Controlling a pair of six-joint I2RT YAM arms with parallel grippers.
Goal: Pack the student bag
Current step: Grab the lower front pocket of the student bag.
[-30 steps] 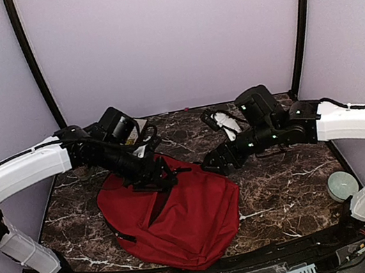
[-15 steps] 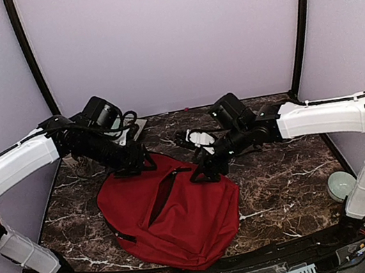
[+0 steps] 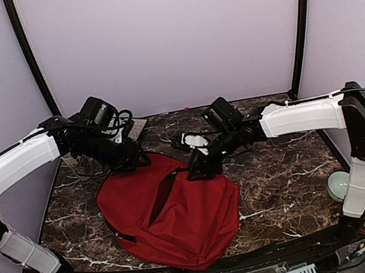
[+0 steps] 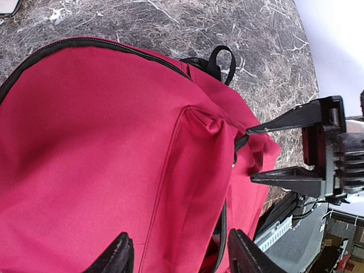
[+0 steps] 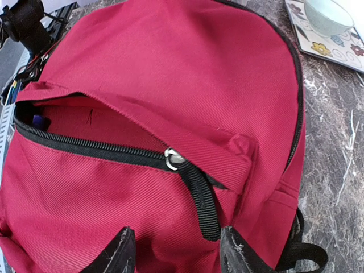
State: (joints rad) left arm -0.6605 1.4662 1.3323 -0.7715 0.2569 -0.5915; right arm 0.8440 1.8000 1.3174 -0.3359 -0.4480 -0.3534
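Marble tabletop [image 3: 282,182] carrying the student bag [image 3: 182,214], lying flat at centre, slightly left, zip [image 5: 85,149] partly undone. Left pincer [image 4: 181,259] at the bag's far-left edge, jaws parted over the fabric, nothing clamped. Right pincer [image 5: 177,253] at the bag's far-right top, jaws parted astride the black zipper pull [image 5: 202,205], not yet closed on it. Judged step: closing the zip. Recommended: close squarely on the pull just below the slider [image 5: 172,159], pin the fabric with the left, draw along the zip line, not upward.

White arms [image 3: 18,164] with black joints, cables — right hand [image 3: 197,168] black.
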